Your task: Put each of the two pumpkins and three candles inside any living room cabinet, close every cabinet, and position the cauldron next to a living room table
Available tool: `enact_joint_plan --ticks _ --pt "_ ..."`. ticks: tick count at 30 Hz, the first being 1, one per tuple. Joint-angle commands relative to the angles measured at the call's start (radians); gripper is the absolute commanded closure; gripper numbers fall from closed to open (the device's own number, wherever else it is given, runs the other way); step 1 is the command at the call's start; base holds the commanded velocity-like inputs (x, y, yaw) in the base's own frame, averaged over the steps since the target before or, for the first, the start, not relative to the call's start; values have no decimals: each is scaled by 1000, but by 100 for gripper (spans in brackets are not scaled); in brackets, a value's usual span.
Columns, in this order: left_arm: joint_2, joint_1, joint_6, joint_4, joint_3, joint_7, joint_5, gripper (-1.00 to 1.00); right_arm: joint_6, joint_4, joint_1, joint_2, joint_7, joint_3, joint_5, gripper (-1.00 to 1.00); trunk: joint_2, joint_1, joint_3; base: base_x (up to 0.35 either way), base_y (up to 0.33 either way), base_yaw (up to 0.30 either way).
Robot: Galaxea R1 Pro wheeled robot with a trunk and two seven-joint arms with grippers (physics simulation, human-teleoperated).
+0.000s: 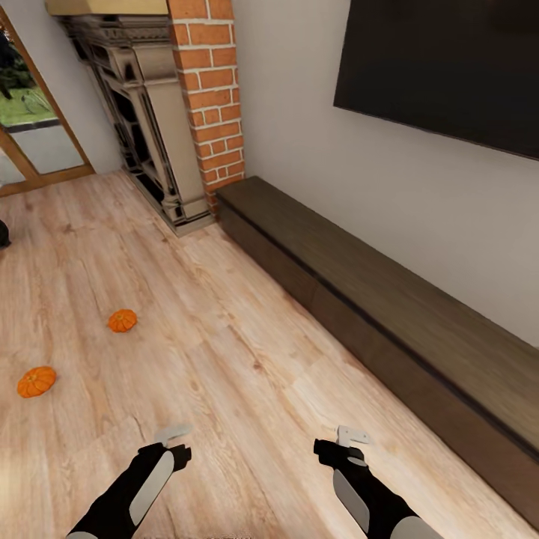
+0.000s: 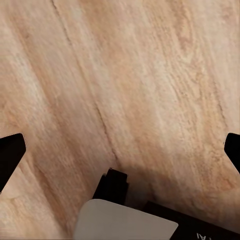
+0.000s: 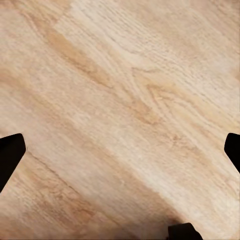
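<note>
Two orange pumpkins lie on the wood floor at the left of the head view, the smaller one (image 1: 122, 320) farther off and the larger one (image 1: 36, 381) nearer. The long dark-brown cabinet (image 1: 389, 322) runs along the right wall with its drawer fronts flush. My left gripper (image 1: 174, 442) (image 2: 120, 150) and right gripper (image 1: 346, 443) (image 3: 120, 150) hang low at the front, both open over bare floor and holding nothing. A dark shape (image 1: 2, 233) is cut off at the left edge; I cannot tell if it is the cauldron. The candles and the table are out of view.
A brick column (image 1: 213, 97) and a dark fireplace surround (image 1: 146, 120) stand at the cabinet's far end. A black screen (image 1: 449, 67) hangs on the wall above the cabinet. A glass door (image 1: 30, 127) is at the far left. Open floor (image 1: 224, 352) lies between the pumpkins and the cabinet.
</note>
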Motion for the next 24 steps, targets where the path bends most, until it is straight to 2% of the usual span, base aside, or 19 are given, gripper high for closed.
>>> enact_joint_plan --ticks 1,24 --pt "2 -1 1 -1 -6 10 10 -100 4 -2 0 -1 -9 7 -6 -100 0 0 -1 0 0 284" --pt "4 -1 0 0 -4 10 10 -100 -9 2 0 0 -9 9 -6 -100 0 0 -10 0 0 284"
